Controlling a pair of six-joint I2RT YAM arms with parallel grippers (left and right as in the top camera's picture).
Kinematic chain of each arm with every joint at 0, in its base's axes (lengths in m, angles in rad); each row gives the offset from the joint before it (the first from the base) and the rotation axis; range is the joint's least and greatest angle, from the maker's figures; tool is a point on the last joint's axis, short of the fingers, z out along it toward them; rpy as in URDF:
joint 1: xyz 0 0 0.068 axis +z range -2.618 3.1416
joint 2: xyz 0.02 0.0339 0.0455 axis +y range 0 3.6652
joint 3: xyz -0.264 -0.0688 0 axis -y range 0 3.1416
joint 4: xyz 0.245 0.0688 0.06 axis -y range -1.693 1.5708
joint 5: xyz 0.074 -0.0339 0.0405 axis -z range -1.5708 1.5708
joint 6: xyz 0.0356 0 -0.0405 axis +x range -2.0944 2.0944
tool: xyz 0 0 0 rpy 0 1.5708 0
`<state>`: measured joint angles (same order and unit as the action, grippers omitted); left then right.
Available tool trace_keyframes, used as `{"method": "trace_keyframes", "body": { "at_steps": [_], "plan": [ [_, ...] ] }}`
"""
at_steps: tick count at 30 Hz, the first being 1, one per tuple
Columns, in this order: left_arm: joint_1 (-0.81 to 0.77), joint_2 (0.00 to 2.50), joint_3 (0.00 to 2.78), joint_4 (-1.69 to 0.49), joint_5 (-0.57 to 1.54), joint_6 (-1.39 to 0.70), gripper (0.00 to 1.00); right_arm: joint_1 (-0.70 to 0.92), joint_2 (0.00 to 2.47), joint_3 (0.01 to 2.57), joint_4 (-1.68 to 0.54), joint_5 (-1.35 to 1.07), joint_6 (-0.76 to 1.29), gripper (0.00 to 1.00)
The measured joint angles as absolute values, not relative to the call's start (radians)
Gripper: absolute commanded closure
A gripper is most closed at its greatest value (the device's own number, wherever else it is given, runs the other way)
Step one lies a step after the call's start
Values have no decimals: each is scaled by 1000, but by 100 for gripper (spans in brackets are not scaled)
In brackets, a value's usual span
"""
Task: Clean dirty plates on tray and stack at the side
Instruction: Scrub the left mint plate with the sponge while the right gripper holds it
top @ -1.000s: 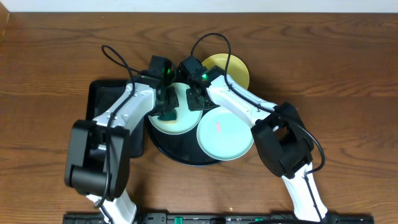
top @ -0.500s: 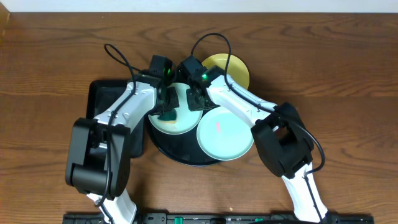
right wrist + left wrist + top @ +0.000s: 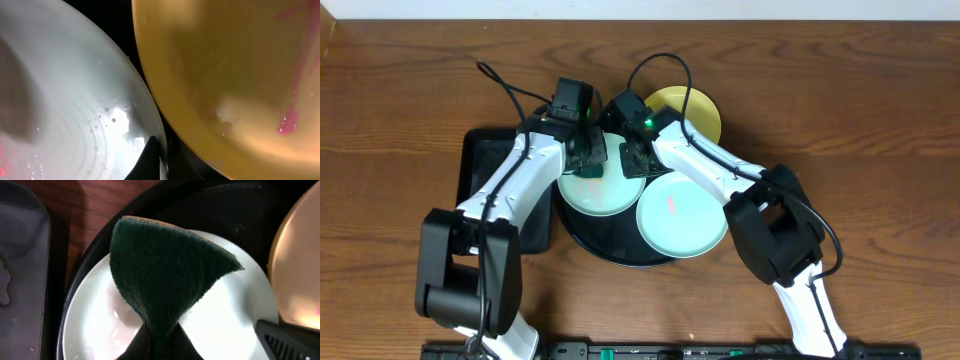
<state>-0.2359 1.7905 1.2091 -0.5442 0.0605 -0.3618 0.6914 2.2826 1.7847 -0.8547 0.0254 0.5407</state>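
Though largely hidden from above, left claw (image 3: pixel 588 160) tight on green sponge (image 3: pixel 165 275); right claw (image 3: pixel 636 160), state unclear.

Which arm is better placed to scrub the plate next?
Left. The left gripper holds the green sponge over the mint plate on the tray; the right gripper only pinches that plate's rim.

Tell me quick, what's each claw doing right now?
Left gripper: closed, holding the green sponge.
Right gripper: closed, pinching the mint plate by its rim.
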Motion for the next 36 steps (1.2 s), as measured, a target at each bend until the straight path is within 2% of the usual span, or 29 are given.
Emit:
{"method": "trace_keyframes", "body": {
  "at_steps": [14,26,36],
  "plan": [
    [-258,1874,1202,-628,54,-360,93,691,2283,1785,-855,18,540,99],
    [-264,1876,1202,-626,78,-287,93,619,2284,1785,-860,-197,493,99],
    [-264,1885,1202,-567,272,-283,93,573,2296,1783,-863,-331,453,99]
  ]
}}
